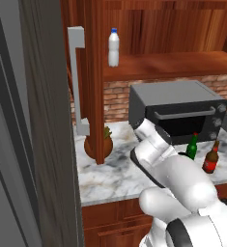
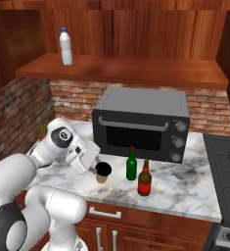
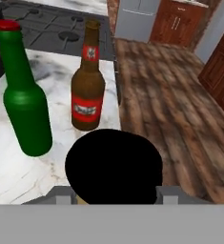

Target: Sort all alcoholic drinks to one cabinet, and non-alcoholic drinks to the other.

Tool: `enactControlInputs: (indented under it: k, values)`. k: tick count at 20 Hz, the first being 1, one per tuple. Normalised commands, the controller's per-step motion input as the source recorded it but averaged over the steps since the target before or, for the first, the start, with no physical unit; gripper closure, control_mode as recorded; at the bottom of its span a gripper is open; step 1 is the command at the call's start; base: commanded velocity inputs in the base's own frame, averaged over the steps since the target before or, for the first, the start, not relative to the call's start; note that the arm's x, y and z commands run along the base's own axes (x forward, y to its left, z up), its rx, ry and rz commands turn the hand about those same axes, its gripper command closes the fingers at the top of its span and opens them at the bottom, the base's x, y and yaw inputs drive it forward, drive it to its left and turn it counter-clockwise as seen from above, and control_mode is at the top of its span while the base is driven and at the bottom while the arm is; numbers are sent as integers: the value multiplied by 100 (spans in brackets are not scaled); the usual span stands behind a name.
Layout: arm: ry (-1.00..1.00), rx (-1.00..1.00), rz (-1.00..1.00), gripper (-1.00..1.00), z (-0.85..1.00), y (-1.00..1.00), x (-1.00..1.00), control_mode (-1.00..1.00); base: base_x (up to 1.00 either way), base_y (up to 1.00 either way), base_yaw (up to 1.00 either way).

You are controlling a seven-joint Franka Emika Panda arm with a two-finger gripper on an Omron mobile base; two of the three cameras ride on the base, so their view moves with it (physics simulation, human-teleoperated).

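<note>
Between the tool (image 3: 111, 193) fingers stands the lidded coffee cup (image 3: 113, 164), gripped partway closed for lifting off the surface (image 3: 18, 176); green bottle (image 3: 23, 95) and brown bottle (image 3: 88, 81) wait just beyond.

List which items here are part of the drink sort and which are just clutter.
Job items:
white bottle on the cabinet shelf
coffee cup between the claw fingers
green bottle on the counter
brown bottle beside it

Lying about:
toaster oven
potted plant
stove
</note>
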Motion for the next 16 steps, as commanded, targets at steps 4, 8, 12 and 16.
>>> enactControlInputs:
  k: [4, 8, 12, 16]
  values:
    - [-19, -1, 11, 100, 54, 4, -22, -100, 0, 0, 0]
    - [-20, -9, 22, 100, 57, 1, -25, -100, 0, 0, 0]
    - [-6, -11, 27, 100, 56, 0, -27, -100, 0, 0, 0]
    - [0, -10, 28, 100, 54, 0, -19, -100, 0, 0, 0]
